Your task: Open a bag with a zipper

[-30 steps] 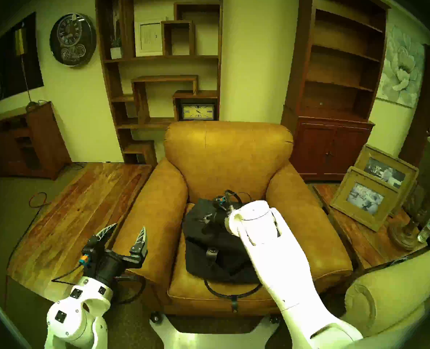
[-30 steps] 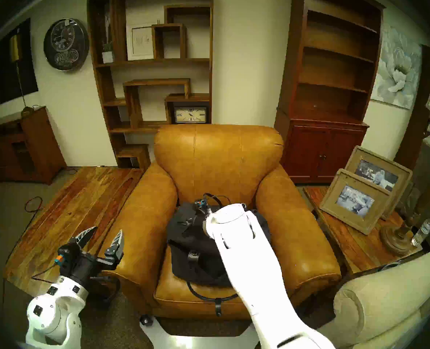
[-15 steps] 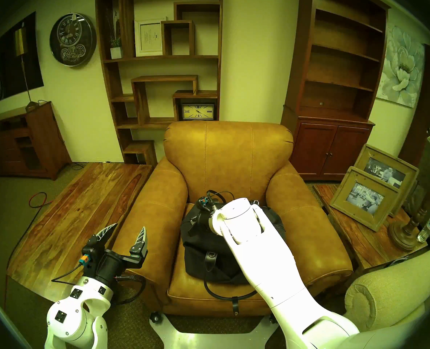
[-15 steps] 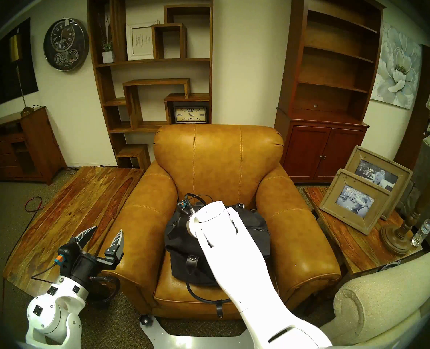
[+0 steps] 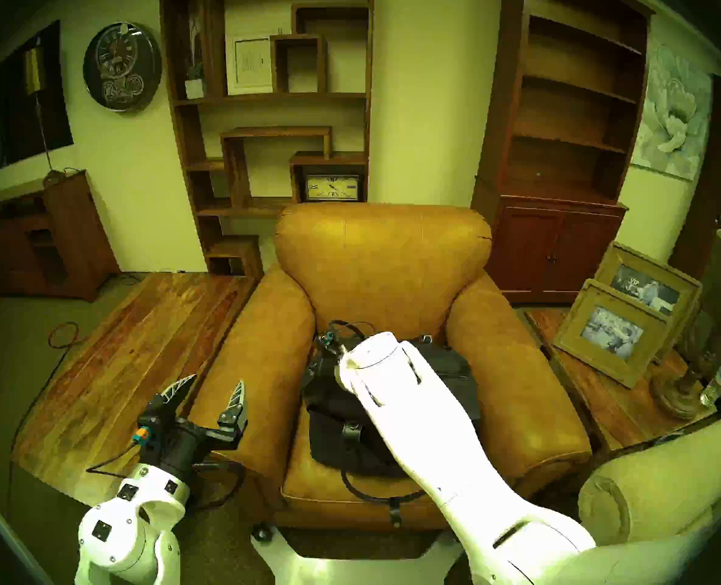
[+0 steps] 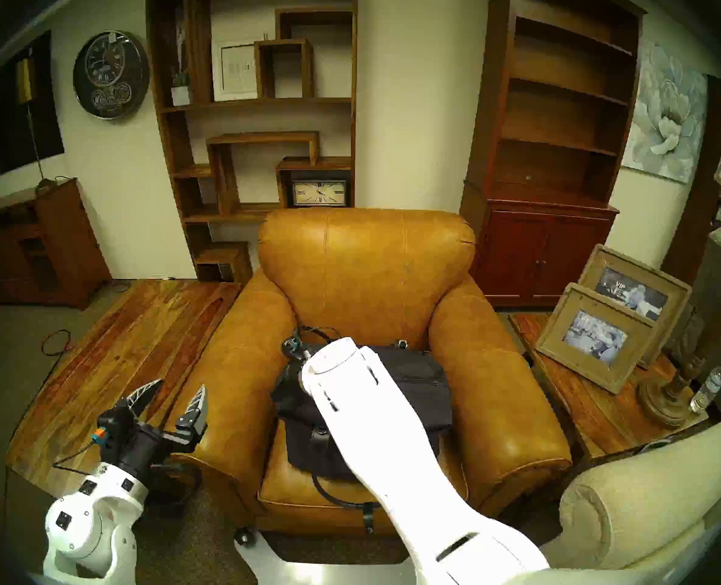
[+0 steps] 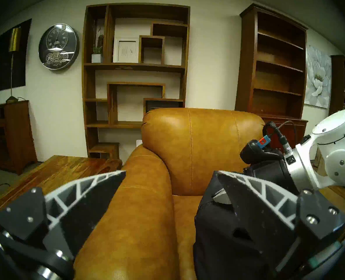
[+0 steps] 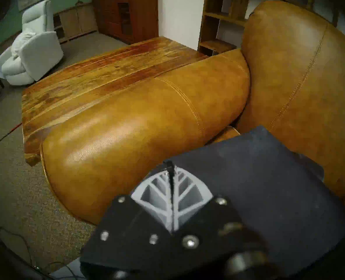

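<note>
The black bag (image 6: 418,385) is seated on the cushion of a tan leather armchair (image 6: 367,267), between its two armrests. The right gripper (image 8: 170,168) is pressed fully closed over the bag's left end, a thin black zipper pull tab (image 8: 169,166) being pinched between its jaws. The left gripper (image 5: 211,392) is held with jaws wide and empty beside the chair's left armrest, above a wooden desk (image 5: 131,352).

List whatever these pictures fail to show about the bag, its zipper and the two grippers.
- Zipper: head views, the right arm hides its left part; how far it is open cannot be told.
- Right gripper: head views, hidden behind its own wrist; the wrist view shows it shut on a thin black pull.
- Bag: opening unseen in every view.
- Left gripper: open, nothing hidden.
</note>
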You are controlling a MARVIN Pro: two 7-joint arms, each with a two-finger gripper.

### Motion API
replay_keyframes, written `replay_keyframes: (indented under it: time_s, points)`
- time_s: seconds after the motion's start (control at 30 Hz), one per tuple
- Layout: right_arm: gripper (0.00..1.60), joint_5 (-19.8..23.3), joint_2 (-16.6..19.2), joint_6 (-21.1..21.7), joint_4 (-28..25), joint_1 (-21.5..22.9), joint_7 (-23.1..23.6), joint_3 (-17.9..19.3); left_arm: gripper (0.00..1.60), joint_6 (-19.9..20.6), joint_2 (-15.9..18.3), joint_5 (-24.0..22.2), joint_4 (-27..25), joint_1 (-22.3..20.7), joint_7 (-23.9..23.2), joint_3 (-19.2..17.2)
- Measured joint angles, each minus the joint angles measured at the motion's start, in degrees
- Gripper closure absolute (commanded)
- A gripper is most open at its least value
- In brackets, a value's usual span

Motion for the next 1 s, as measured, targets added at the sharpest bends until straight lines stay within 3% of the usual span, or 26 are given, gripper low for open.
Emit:
replay_keyframes:
  time_s: [0.43,1.0]
  points:
    - [1.6,0.13,-1.52,-1.83,5.08,2.41,0.21,-1.84,0.0,0.0,-0.02,0.01,-0.01,0.0,-0.02,-0.01]
    - [1.6,-4.13,-3.33,-2.45,15.08,10.37,3.68,-7.89,0.0,0.0,-0.05,0.01,0.01,-0.02,-0.05,-0.03]
